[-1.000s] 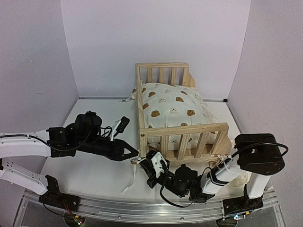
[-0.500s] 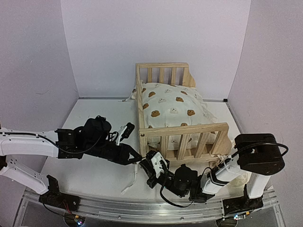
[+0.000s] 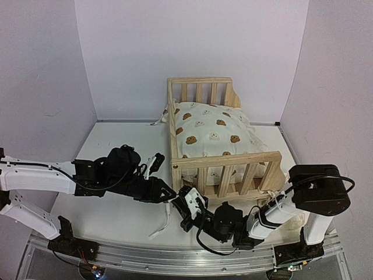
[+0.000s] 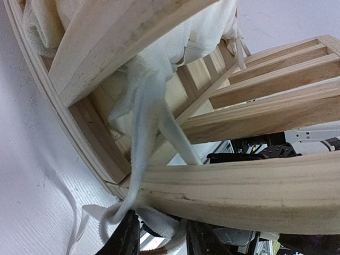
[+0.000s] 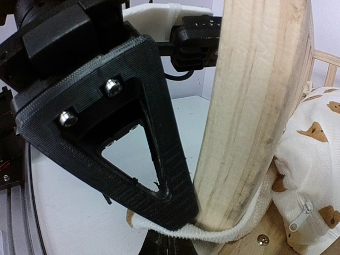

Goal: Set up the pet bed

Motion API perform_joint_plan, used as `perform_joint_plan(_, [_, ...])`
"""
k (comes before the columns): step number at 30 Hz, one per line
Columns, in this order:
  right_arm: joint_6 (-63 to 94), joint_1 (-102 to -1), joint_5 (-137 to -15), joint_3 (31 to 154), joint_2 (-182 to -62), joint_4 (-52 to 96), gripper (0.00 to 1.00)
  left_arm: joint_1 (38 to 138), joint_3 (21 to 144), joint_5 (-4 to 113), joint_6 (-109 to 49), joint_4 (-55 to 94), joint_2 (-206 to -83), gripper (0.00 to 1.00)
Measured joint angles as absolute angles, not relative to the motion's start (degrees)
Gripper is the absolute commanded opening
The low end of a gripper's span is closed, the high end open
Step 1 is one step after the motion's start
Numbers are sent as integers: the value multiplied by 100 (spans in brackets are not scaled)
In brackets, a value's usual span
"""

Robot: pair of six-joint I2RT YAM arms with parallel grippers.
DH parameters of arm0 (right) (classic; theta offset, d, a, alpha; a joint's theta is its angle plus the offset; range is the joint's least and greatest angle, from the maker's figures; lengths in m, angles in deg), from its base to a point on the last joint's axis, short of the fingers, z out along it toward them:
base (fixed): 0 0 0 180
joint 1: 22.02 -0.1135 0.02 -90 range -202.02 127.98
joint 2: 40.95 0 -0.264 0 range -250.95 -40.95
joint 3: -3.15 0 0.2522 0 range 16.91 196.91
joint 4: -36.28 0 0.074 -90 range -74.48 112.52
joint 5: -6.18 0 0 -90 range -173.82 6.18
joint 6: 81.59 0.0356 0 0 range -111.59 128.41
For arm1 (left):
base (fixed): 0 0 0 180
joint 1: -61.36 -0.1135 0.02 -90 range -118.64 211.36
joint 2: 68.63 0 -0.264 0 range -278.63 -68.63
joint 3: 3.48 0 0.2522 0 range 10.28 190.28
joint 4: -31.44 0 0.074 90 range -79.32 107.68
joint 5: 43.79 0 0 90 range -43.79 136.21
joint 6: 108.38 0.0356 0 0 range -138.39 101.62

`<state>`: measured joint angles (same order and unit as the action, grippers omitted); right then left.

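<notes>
The pet bed point(image 3: 224, 158) stands on the white table point(image 3: 116, 146), a little right of centre in the overhead view, with its slatted headboard toward the back wall. A bear-print cushion point(image 3: 213, 131) fills it and bulges above the side rails. Both arms reach in low to the bed's near left corner post point(image 3: 175, 175), in the lower middle of that view.

The left gripper point(image 3: 168, 191) comes in from the left edge. Seen up close, a white cloth tie point(image 4: 146, 122) drops from the cushion past the rail and bunches between its jaws. They stand slightly apart, and I cannot tell whether they grip it.

The right gripper point(image 3: 176, 203) comes up from the lower right, just beside the left one. Its jaws are clenched on a tie of the same cloth, which runs out from under the black finger point(image 5: 127, 106) and wraps round the foot of the post.
</notes>
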<state>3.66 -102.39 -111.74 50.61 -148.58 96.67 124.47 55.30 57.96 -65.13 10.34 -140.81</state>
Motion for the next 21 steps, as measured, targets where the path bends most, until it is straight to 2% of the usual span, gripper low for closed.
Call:
perform_joint_plan(3, [363, -10239, -11174, 5061, -14865, 9595, 0, 12487, 5576, 5798, -6548, 1058, -14173, 24])
perform_joint_plan(6, [359, -10248, -11178, 5052, -14865, 9536, 0, 12513, 5606, 5798, -6576, 1061, -14232, 10])
perform_joint_plan(9, [344, -10253, -11205, 5039, -14867, 9503, 0, 12504, 5604, 5730, -6615, 1026, -14232, 1])
perform_joint_plan(13, [324, -10244, -11211, 5039, -14867, 9457, 0, 12504, 5589, 5660, -6650, 1021, -14214, 0])
perform_joint_plan(18, [433, -10239, -11202, 5039, -14861, 9531, 29, 12521, 5385, 5555, -6666, 1268, -14020, 0])
perform_joint_plan(21, [678, -10266, -11200, 4929, -14764, 9472, 37, 12550, 5066, 5437, -6666, 1546, -13663, 0])
